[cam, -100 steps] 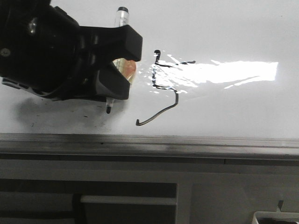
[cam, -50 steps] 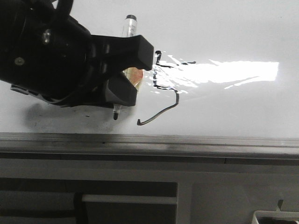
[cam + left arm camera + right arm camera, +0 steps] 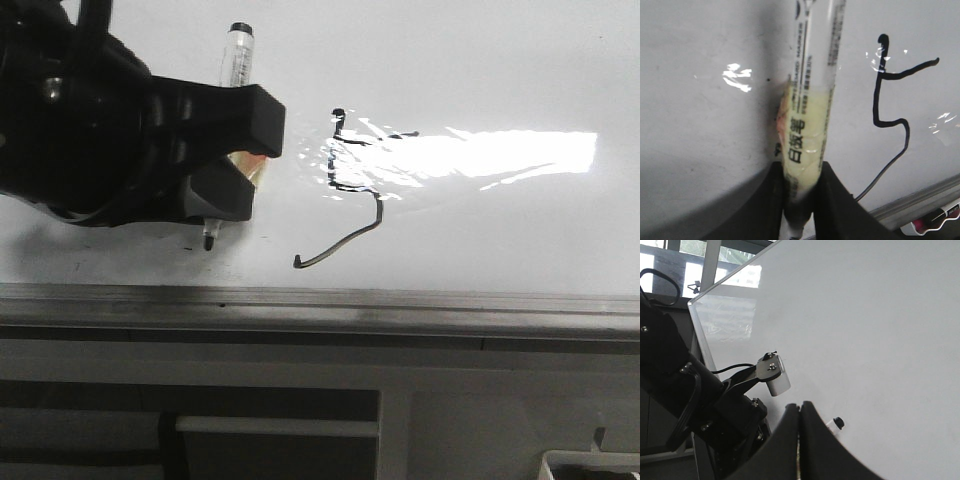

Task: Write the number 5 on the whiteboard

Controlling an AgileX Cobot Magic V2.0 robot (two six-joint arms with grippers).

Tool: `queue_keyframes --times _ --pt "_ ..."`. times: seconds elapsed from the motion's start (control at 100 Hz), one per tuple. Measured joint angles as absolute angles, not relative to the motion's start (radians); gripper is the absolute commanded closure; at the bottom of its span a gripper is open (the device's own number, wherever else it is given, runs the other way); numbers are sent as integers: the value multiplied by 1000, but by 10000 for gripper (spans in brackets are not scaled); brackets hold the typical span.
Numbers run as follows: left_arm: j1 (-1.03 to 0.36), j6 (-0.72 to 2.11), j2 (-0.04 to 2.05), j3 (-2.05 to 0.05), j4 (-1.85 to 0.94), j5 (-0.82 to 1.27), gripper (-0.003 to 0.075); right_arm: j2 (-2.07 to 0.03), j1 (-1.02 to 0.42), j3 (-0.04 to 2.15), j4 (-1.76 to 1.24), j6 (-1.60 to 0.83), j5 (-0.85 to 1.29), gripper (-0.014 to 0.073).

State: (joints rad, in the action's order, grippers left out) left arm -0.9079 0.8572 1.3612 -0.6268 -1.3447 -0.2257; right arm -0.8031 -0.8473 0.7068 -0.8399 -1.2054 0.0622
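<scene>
Whiteboard [image 3: 480, 60], glossy white flat panel, bore thin black number 5 [image 3: 345, 190]. Left black claw [image 3: 235, 150] clamped clear-barrelled white marker [image 3: 237, 60], tip beside figure. Right claw [image 3: 800, 440] pinched closed. Advised: lift marker straight off, avoiding smears.

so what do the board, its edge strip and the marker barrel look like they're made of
The whiteboard looks like glossy coated panel: it throws hard glare, and the glare looks wrinkled, perhaps a film. Its edge strip looks like brushed grey metal, probably aluminium, with a dull sheen. The marker barrel looks like clear or white plastic with printed text; the left gripper is shut on it.
</scene>
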Motion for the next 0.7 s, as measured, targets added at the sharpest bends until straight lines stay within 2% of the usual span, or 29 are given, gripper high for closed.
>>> queue_keyframes --times 0.24,0.41,0.48,0.7 --pt "-908 857 1361 -625 -1345 -226 722 -803 -847 707 -848 -1205 56 657" --pt "-908 857 1361 -625 -1369 -226 548 -803 -847 707 -860 -1205 56 657" --pt "-908 857 1361 -625 -1383 -228 506 -803 -847 707 -870 -1205 56 657" --pt "-908 857 1360 -625 -1396 -226 501 -803 -847 707 -880 -1205 56 657"
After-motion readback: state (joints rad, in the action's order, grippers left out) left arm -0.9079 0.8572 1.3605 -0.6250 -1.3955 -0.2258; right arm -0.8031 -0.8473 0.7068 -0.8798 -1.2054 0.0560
